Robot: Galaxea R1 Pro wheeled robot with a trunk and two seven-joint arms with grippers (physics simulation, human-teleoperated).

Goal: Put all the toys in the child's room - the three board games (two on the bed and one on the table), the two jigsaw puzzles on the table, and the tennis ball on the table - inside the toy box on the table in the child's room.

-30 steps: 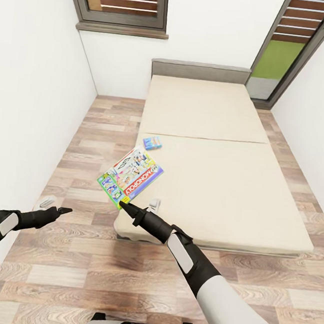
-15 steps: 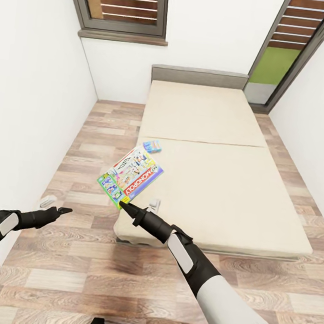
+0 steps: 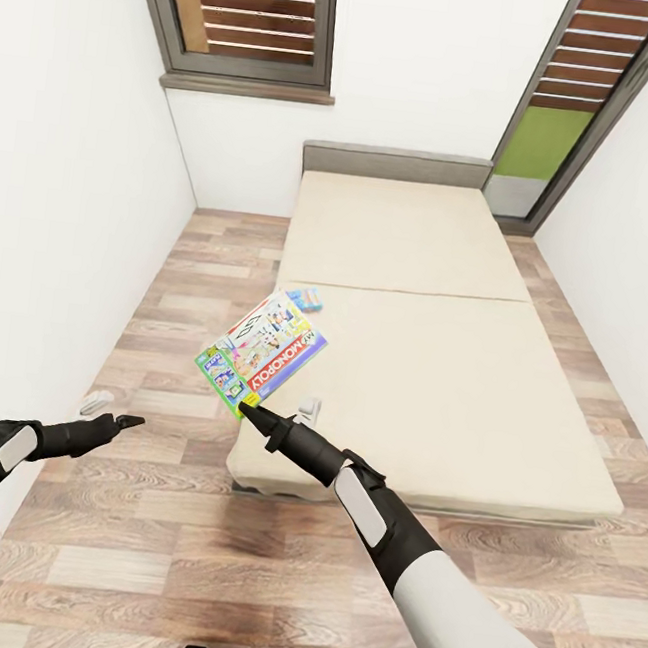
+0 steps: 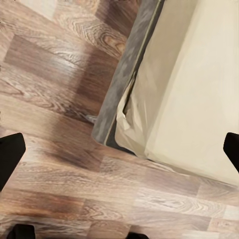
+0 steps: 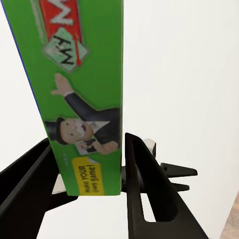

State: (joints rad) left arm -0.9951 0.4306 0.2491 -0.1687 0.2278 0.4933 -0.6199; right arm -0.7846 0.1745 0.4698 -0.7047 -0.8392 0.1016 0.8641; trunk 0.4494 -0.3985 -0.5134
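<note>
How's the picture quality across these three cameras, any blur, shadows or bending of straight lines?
Head view: sharp, wide-angle bending of walls and window frames, soft shadow on the floor below the right gripper holding the Monopoly box. Left wrist view: slightly soft floor grain, dark shade under the bed edge. Right wrist view: the box is blurry against a blank white background.

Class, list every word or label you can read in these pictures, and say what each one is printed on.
"MY MONOPOLY" on the board game held in the right gripper, head view.
"Make YOUR own game!" on its green edge, right wrist view.
Small blue box on the bed: print too small to read.
</note>
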